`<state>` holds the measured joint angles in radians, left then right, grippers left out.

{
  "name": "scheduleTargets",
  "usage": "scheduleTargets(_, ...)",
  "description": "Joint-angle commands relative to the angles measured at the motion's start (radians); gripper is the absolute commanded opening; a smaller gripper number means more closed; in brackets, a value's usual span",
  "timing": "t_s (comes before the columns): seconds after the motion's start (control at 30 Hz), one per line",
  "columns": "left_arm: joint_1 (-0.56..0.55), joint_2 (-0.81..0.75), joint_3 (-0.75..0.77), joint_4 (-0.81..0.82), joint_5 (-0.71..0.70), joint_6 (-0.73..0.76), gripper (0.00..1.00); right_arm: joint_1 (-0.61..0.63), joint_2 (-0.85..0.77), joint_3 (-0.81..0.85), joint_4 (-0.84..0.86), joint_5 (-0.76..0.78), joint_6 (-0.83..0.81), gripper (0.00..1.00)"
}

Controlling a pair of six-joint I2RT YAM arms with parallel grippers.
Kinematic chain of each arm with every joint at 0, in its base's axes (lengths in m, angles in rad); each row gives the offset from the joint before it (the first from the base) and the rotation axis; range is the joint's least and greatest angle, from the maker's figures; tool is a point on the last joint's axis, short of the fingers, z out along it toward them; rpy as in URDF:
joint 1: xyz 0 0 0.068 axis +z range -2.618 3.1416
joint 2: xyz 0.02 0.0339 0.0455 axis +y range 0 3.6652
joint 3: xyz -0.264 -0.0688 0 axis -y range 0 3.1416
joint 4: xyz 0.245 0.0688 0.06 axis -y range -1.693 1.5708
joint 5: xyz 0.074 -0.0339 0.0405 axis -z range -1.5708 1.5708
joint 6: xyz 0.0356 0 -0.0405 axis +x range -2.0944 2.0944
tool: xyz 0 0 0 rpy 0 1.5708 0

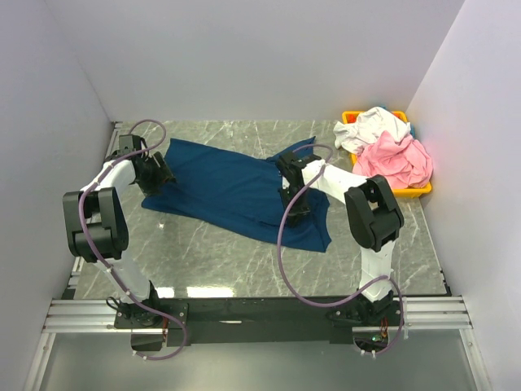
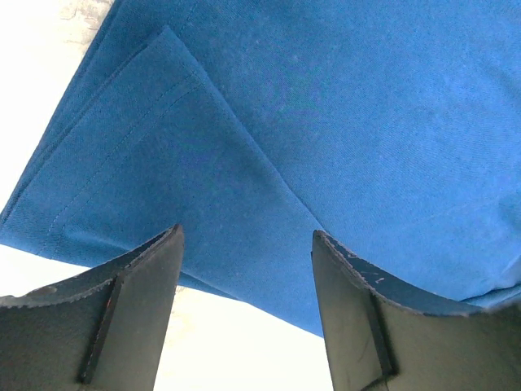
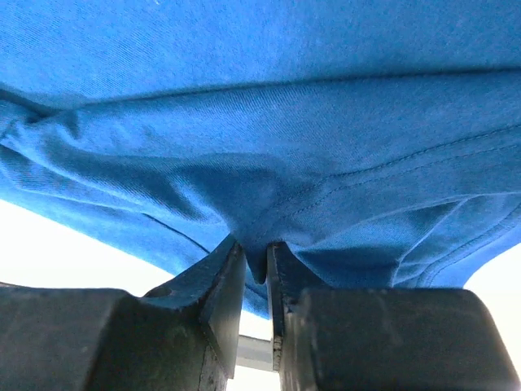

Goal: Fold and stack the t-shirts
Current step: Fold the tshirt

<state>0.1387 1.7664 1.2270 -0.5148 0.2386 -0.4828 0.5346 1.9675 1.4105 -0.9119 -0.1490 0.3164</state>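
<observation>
Nearest the arm bases, bare marble table (image 1: 244, 261) runs up to the hem of the navy t-shirt (image 1: 220, 183), which lies spread, partly doubled over and creased, across the middle of the surface. The right gripper (image 3: 256, 259) is at the shirt's right side, its jaws drawn almost together on a small ridge of blue cloth with stitched seams bunched just above it. Across the table, the left gripper (image 2: 247, 240) hangs over the shirt's left edge with its jaws wide apart and nothing between them; a folded-over corner with a double hem line lies below.

At the far right corner, the pink t-shirt (image 1: 395, 159) and the white t-shirt (image 1: 370, 126) sit heaped in the yellow bin (image 1: 419, 191), neither yet folded.

The risk lies in the lopsided hold. With only one side pinched, any lift or pull would probably drag the cloth askew and deepen the creases. The pinch itself looks thin, so the fabric could slip free, or it may have caught more than one layer and spoil the fold.
</observation>
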Motion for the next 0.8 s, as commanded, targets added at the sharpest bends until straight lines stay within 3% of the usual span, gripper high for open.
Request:
scheduleTargets(0.0,0.002,-0.025,0.002,0.006,0.005,0.021,0.7,0.007,-0.044,0.056,-0.03,0.032,-0.005,0.23)
scheduleTargets(0.17,0.001,-0.028,0.005,0.001,-0.013,0.026,0.69,0.007,-0.041,0.103,-0.044,0.039,-0.017,0.0)
scheduleTargets(0.77,0.029,-0.028,0.035,-0.031,-0.035,0.053,0.7,0.008,0.208,0.518,-0.105,0.131,-0.037,0.0)
